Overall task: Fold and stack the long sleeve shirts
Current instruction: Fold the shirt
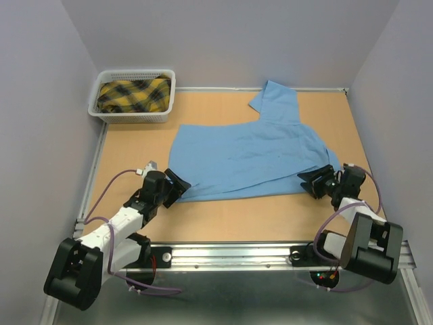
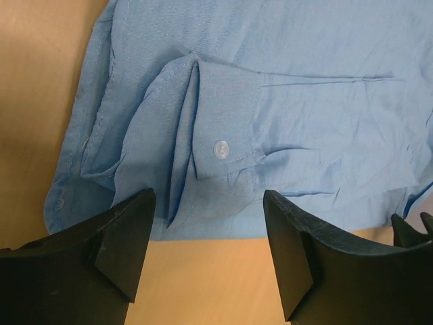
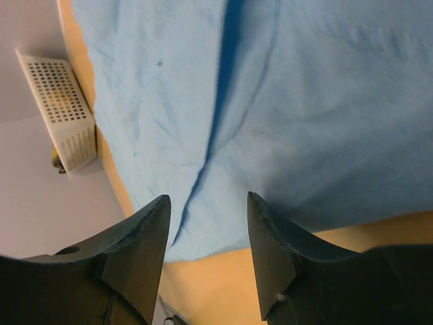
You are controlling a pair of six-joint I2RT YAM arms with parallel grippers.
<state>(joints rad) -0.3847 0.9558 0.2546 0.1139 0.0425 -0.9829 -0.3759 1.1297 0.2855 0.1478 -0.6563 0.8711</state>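
Shirt (image 1: pixel 243 159), light blue, spread flat across the middle of the table (image 1: pixel 230 223), near edge toward the arms. One sleeve (image 1: pixel 276 101) sticking out toward the far wall. Other sleeve folded in over the body, its cuff (image 2: pixel 223 122) and button (image 2: pixel 220 149) lying by the near left corner.

Likely light, thin and limp: no stiffness to carry a fold, so bound to sag and drag from any one pinch point. Weave looks matte, probably not slippery on the wood. Nothing fragile but the button. Best taken at both near corners at once, pinching the edge right through all layers, the cuff included on the left side, then lifted evenly to keep the fold line straight.

Left gripper (image 1: pixel 177 186) low at the near left corner, jaws spread wide, cloth edge between them. Right gripper (image 1: pixel 312 183) at the near right corner, jaws apart too, empty, just over the edge.

Basket (image 1: pixel 132 116) at the far left corner, well apart, with a yellow plaid cloth (image 1: pixel 134 95) inside.
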